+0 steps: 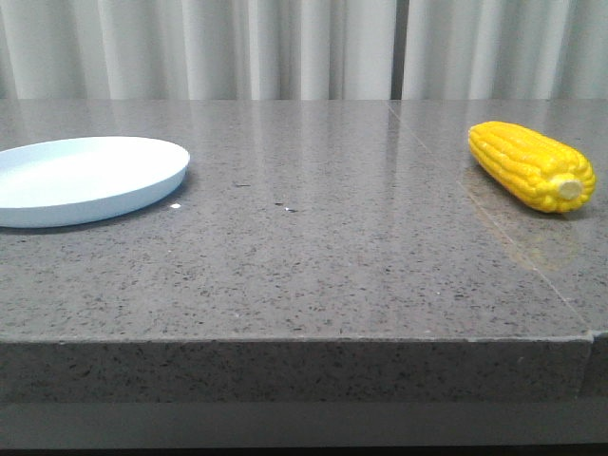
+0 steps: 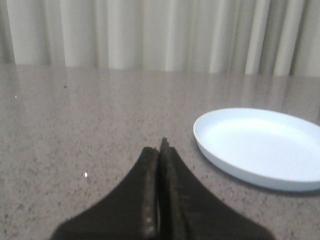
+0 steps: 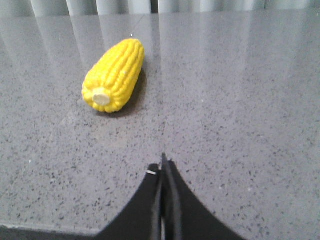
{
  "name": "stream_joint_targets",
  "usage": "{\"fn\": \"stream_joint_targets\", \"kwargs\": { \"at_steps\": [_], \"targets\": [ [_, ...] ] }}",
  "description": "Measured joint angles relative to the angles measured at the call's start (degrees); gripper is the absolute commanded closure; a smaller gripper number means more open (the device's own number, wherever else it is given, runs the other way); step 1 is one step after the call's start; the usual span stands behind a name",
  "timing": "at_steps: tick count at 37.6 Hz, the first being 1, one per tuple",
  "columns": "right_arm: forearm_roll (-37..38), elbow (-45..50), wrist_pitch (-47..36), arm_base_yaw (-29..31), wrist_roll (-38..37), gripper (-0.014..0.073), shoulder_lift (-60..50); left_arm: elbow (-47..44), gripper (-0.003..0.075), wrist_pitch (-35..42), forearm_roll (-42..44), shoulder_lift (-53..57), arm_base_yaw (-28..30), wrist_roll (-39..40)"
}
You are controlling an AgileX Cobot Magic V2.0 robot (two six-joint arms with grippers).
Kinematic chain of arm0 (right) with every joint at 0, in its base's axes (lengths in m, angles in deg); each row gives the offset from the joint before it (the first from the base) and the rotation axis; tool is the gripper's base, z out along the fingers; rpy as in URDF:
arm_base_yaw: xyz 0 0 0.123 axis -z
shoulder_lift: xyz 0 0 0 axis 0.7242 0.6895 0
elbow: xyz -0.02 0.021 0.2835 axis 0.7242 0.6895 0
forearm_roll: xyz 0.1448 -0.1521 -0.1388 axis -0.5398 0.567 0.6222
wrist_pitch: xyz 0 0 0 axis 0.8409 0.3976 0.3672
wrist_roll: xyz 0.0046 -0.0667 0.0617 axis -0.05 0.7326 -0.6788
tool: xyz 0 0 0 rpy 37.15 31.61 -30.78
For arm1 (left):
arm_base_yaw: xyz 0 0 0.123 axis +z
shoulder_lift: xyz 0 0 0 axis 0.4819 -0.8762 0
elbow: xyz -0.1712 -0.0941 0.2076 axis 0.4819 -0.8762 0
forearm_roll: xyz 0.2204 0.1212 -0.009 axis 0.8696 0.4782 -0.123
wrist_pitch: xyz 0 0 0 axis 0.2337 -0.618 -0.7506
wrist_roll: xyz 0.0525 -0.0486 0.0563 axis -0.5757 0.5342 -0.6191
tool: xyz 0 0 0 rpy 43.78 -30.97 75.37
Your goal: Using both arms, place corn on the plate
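A glossy yellow corn [image 1: 530, 164] lies on its side at the table's far right, cream stub end toward the front. The pale blue-white plate [image 1: 57, 180] rests empty at the far left, cut by the frame edge. Neither arm shows in the front view. In the left wrist view my left gripper [image 2: 161, 150] is shut with nothing in it, and the plate [image 2: 260, 145] lies a short way off to its side. In the right wrist view my right gripper [image 3: 164, 164] is shut and empty, well short of the corn [image 3: 116, 76].
The grey speckled stone table [image 1: 313, 247] has a front edge close to the camera and a seam running along its right part. Pale curtains [image 1: 304, 47] hang behind the table. A few small white specks lie near the plate.
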Motion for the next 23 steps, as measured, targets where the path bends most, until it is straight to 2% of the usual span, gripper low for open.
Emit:
{"fn": "stream_joint_targets", "kwargs": {
  "at_steps": [6,11,17,23],
  "targets": [
    [0.0,-2.9,0.4,0.0,0.0,0.0655,0.0,0.1,0.0741,7.9,0.0,0.0,0.0,0.0],
    [0.0,-8.8,2.2,0.0,0.0,0.0655,0.0,3.8,0.0741,8.3,0.0,0.0,0.0,0.0],
    [0.0,-18.1,6.8,0.0,0.0,0.0655,2.1,13.1,0.0741,3.6,0.2,-0.9,0.0,0.0],
    [-0.1,-27.1,9.8,0.0,0.0,0.0655,11.0,21.3,0.0741,-4.4,2.4,-7.7,0.0,0.0]
  ]
}}
